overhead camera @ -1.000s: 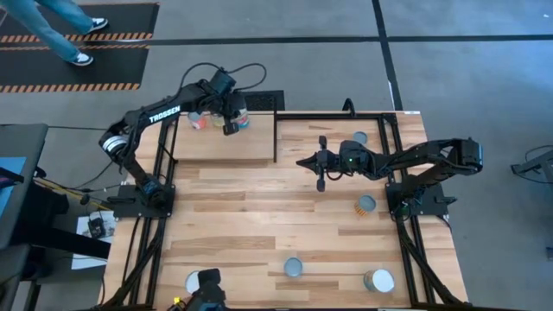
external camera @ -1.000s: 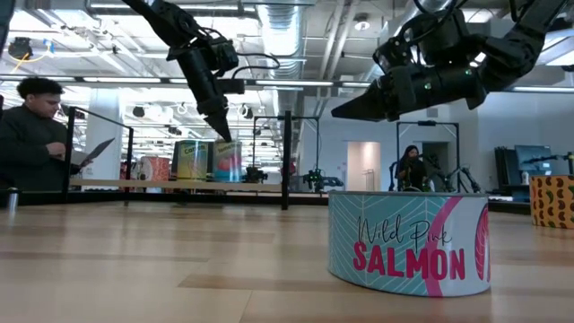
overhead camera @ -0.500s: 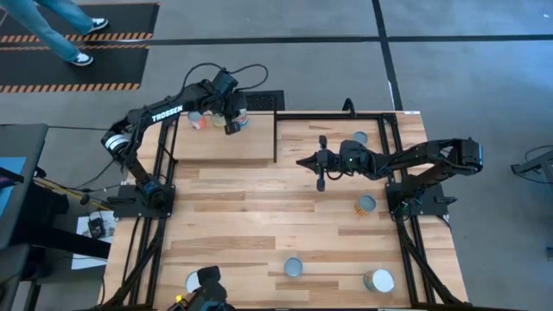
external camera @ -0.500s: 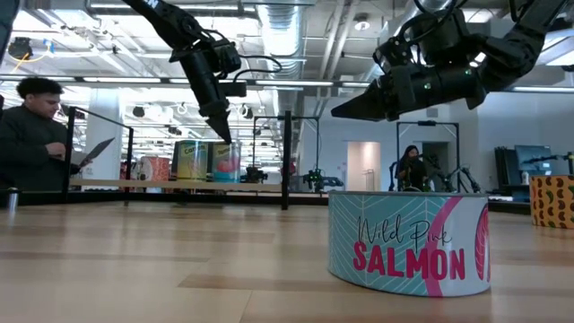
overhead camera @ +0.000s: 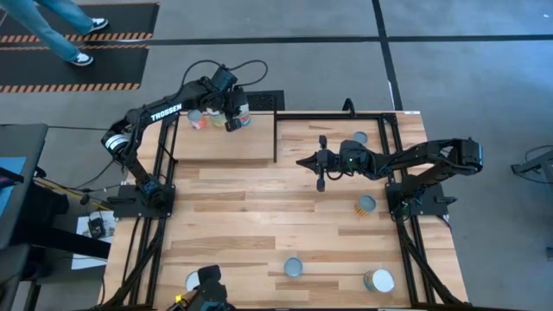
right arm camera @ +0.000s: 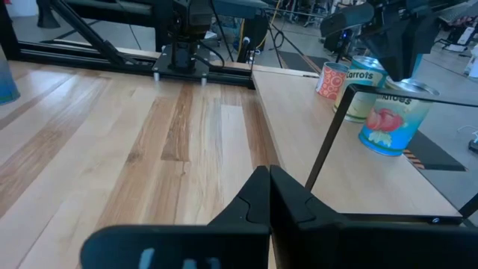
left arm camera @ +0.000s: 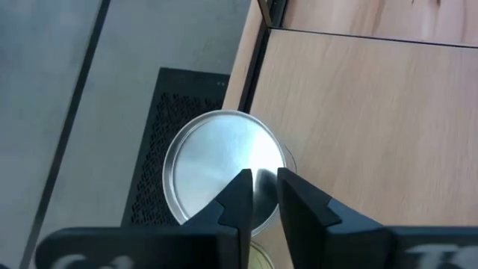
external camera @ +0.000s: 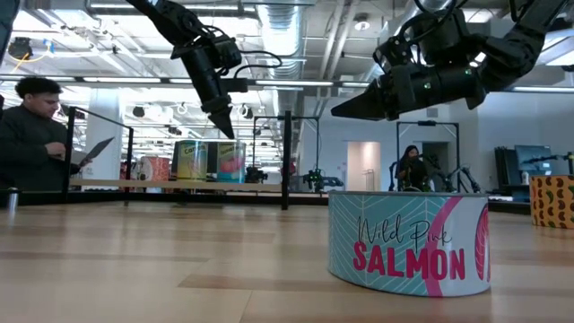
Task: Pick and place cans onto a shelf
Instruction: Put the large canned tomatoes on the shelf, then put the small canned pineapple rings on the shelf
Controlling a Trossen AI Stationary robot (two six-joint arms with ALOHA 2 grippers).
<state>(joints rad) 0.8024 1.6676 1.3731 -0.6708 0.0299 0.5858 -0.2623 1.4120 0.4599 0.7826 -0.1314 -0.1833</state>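
Jaws of the left gripper [external camera: 227,132] have parted slightly, lifting clear above the released can [external camera: 228,162].

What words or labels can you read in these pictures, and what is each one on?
"Wild Pink SALMON": near can, low view.
"TROSSEN": left arm, high view.
"Carrots": yellowish can on the shelf, right wrist view.
Blue can label: too blurred to read.

Bright even overhead light flooding scene; ceiling strips [external camera: 296,82] glowing; glare bouncing off can lid [left arm camera: 224,161]; nearest can [external camera: 408,242] showing sharply.
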